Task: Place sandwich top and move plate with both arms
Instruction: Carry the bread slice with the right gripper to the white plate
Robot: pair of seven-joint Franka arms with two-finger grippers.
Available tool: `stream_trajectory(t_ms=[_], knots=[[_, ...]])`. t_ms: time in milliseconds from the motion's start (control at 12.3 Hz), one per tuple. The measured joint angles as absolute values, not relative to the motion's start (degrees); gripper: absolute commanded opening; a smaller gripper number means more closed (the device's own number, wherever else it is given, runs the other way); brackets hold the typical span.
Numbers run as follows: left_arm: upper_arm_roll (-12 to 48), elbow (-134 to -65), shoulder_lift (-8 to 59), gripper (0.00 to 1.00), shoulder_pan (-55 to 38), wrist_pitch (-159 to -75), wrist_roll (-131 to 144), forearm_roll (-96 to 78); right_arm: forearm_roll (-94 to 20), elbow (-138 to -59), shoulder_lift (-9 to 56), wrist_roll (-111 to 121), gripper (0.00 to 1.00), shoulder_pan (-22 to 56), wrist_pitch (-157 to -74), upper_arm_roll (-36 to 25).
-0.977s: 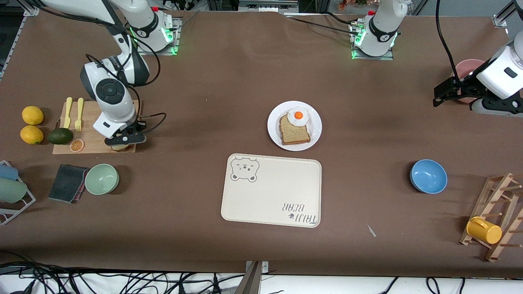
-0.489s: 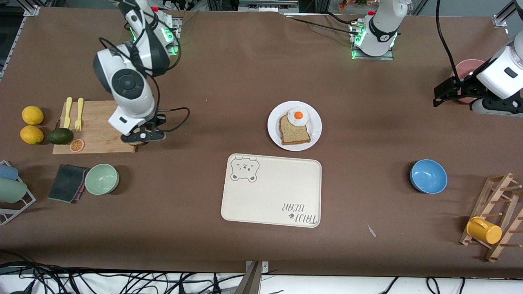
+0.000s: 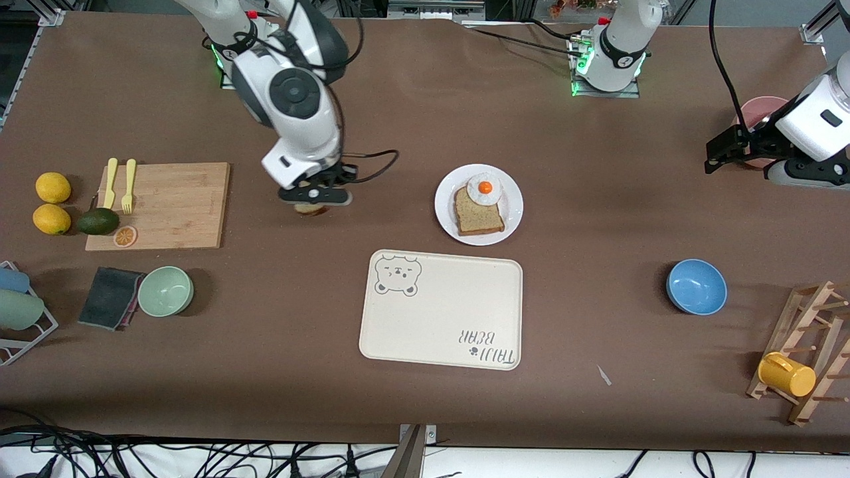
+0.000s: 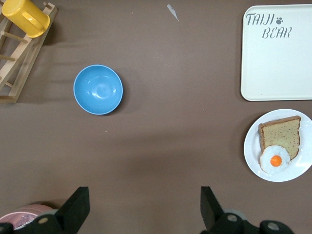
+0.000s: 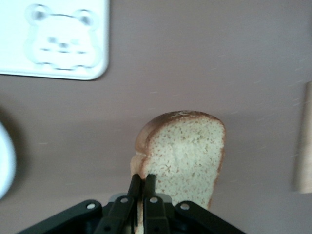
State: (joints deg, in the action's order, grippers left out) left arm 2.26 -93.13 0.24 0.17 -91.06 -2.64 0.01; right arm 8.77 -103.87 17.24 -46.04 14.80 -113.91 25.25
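Grasping the sandwich top (image 5: pixel 187 156) by its edge, the right pincer (image 3: pixel 313 196) hangs over bare desk (image 3: pixel 597 219) between cutting board (image 3: pixel 174 199) and plate (image 3: pixel 446 212). It should lower the slice flat onto the egg (image 3: pixel 484 188). The left pincer (image 4: pixel 141 207) waits released near the pink bowl (image 3: pixel 760 109)

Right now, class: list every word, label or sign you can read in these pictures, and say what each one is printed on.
"TAIJI BEAR", with a paw mark: printed in one corner of the cream tray, upside down in the front view.
A bear face drawing, without words: the tray's diagonal corner.
Nothing else readable is visible.
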Motion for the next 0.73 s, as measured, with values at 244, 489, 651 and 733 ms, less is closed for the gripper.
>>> stream_trajectory(t_ms=[244, 489, 651, 733], knots=[[2.25, -93.13, 0.24, 1.00, 0.19, -91.05, -2.64, 0.01, 8.51, -95.14, 23.89, -57.83, 0.00, 22.05, -113.90, 25.40], [2.24, -93.13, 0.24, 1.00, 0.19, -91.05, -2.64, 0.01, 8.51, -86.82, 30.47, -67.20, 0.00, 27.86, -113.92, 25.32], [2.24, -93.13, 0.24, 1.00, 0.21, -91.04, -2.64, 0.01, 8.52, -81.47, 34.56, -72.24, 0.00, 32.38, -113.88, 23.49], [2.23, -93.13, 0.24, 1.00, 0.21, -91.03, -2.64, 0.01, 8.52, -79.21, 36.41, -74.30, 0.00, 34.73, -113.90, 22.10]])
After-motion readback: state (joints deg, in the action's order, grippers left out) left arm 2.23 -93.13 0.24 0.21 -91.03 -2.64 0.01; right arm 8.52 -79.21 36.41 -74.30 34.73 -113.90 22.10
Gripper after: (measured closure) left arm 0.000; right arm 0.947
